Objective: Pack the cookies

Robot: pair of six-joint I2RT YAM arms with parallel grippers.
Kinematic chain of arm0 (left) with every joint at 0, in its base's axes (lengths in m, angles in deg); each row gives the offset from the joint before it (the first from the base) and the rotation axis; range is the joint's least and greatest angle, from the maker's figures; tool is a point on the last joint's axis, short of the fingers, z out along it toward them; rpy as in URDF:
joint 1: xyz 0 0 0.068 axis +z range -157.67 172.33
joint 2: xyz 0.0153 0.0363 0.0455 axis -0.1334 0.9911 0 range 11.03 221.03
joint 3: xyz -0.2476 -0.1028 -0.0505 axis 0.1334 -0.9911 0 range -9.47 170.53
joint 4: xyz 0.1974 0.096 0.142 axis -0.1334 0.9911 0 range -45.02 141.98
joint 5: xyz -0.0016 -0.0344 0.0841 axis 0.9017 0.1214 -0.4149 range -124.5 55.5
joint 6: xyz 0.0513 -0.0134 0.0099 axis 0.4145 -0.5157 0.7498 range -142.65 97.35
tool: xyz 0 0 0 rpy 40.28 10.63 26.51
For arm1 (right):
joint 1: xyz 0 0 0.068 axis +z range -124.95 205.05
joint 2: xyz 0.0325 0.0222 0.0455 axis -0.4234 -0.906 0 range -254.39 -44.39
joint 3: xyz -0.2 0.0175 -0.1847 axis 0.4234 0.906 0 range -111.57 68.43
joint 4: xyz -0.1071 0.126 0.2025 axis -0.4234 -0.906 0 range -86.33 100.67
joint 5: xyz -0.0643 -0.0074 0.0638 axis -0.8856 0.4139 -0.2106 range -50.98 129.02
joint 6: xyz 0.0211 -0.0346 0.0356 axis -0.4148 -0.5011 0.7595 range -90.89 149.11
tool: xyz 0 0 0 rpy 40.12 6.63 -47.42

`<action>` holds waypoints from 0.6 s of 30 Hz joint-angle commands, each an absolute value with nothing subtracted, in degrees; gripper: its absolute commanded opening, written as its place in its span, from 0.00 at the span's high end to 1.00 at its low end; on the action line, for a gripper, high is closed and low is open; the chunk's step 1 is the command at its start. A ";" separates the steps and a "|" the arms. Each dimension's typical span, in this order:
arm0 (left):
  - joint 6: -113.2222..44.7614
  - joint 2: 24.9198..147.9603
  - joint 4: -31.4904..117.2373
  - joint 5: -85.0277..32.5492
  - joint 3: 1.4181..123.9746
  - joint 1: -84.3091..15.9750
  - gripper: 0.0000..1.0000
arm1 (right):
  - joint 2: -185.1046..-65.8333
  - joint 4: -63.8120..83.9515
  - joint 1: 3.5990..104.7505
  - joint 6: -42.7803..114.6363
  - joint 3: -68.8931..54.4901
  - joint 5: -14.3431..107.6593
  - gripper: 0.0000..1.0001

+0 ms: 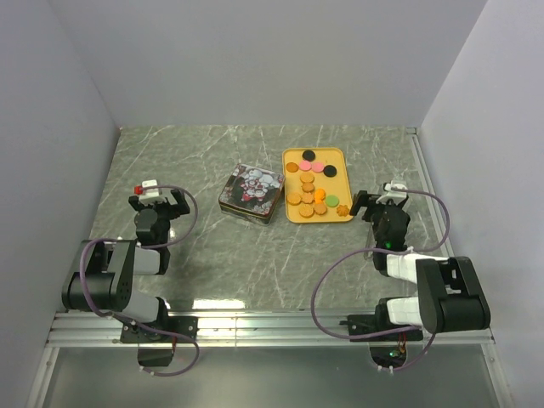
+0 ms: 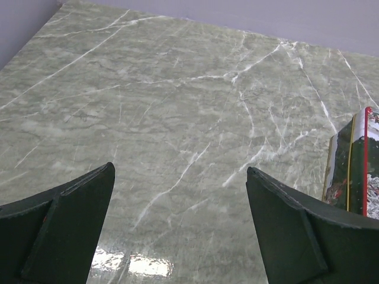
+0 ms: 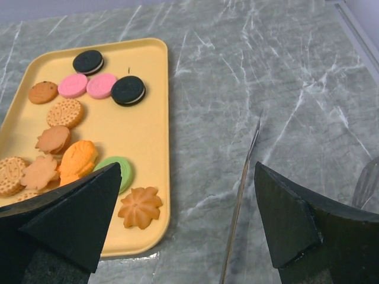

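Observation:
The cookies [image 1: 313, 185] lie loose on a yellow tray [image 1: 334, 155] at the middle right of the marble table. They are orange and tan rounds with two pink, two black and a green one. In the right wrist view a flower-shaped cookie [image 3: 140, 207] sits near the tray's [image 3: 148, 136] front corner, just left of my right gripper [image 3: 188, 167]. That gripper [image 1: 380, 204] is open and empty, right of the tray. My left gripper [image 1: 158, 201] hangs open over bare table [image 2: 180, 168], well left of everything.
A closed printed tin box [image 1: 249, 193] stands left of the tray; its edge shows in the left wrist view [image 2: 355, 171]. A thin metallic strip [image 3: 240, 195] runs between the right fingers. White walls enclose the table on three sides.

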State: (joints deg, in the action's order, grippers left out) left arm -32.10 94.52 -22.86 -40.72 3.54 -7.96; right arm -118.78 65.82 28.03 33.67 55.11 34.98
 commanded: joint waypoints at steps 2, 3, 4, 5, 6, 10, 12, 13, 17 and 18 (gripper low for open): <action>-31.26 94.62 -24.10 -39.42 4.94 -7.84 0.00 | -119.10 74.40 27.16 32.89 55.78 36.73 0.00; -31.35 94.62 -23.84 -39.34 5.03 -7.84 0.01 | -118.92 74.04 27.07 32.98 55.60 36.99 0.00; -31.26 94.62 -23.93 -39.33 4.94 -7.84 0.01 | -118.92 74.30 27.16 32.89 55.86 36.82 0.00; -31.26 94.62 -23.76 -39.33 5.03 -7.84 0.01 | -118.66 73.78 27.16 32.81 55.86 36.30 0.00; -31.26 94.62 -23.84 -39.33 5.03 -7.84 0.00 | -118.83 74.47 27.16 32.72 56.13 36.47 0.00; -31.18 94.70 -23.84 -39.42 4.94 -7.84 0.01 | -118.57 74.04 27.16 32.80 56.04 36.29 0.00; -31.18 94.62 -23.93 -39.42 4.94 -7.84 0.01 | -118.66 74.04 27.33 32.72 56.04 35.94 0.00; -31.26 94.62 -23.76 -39.42 5.03 -7.84 0.01 | -118.66 74.12 27.33 32.63 56.04 36.03 0.00; -31.18 94.79 -23.93 -39.42 5.03 -7.84 0.00 | -118.74 74.12 27.25 32.80 56.04 36.03 0.00; -31.26 94.71 -23.76 -39.34 5.03 -7.84 0.01 | -118.66 74.21 27.25 32.80 55.95 36.03 0.00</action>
State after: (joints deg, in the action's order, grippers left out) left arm -31.73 94.52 -22.81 -40.35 3.63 -7.96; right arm -119.59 70.67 27.51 33.67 55.70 36.54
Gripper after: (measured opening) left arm 0.995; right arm 0.996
